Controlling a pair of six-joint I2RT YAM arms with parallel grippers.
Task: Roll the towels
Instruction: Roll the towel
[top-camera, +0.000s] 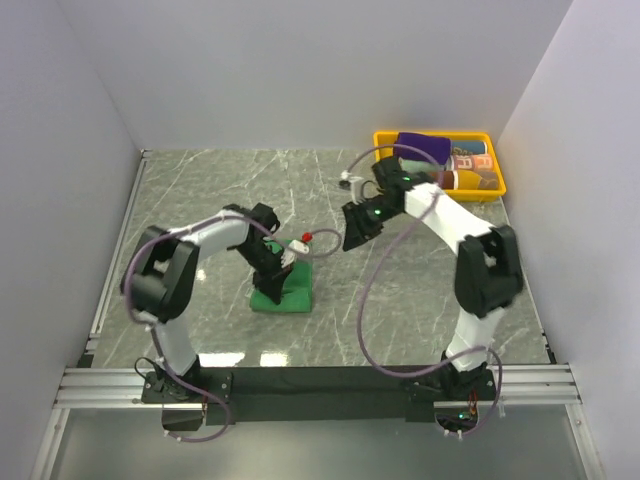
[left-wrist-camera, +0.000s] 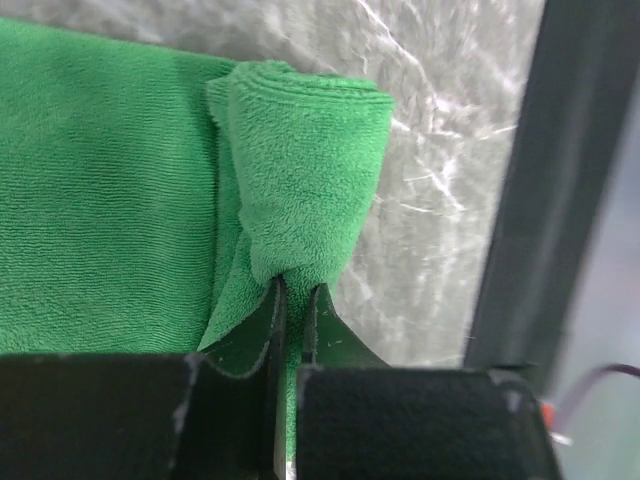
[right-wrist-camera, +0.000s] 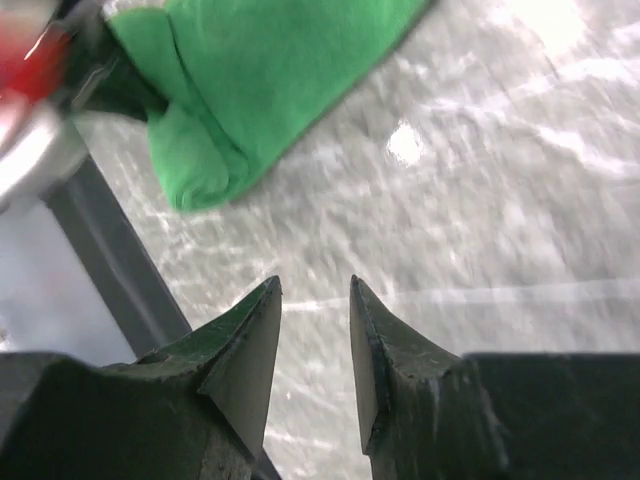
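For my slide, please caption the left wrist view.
Left hand pinching the rolled edge of the green towel.

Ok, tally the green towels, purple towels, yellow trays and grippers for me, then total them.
Green towel: 1
Purple towel: 1
Yellow tray: 1
Grippers: 2, the left gripper and the right gripper
Total: 5
The smaller items in the tray are too small to identify and are not counted.

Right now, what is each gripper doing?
Left gripper: closed on the soft bright green cloth towel.
Right gripper: open, holding nothing.
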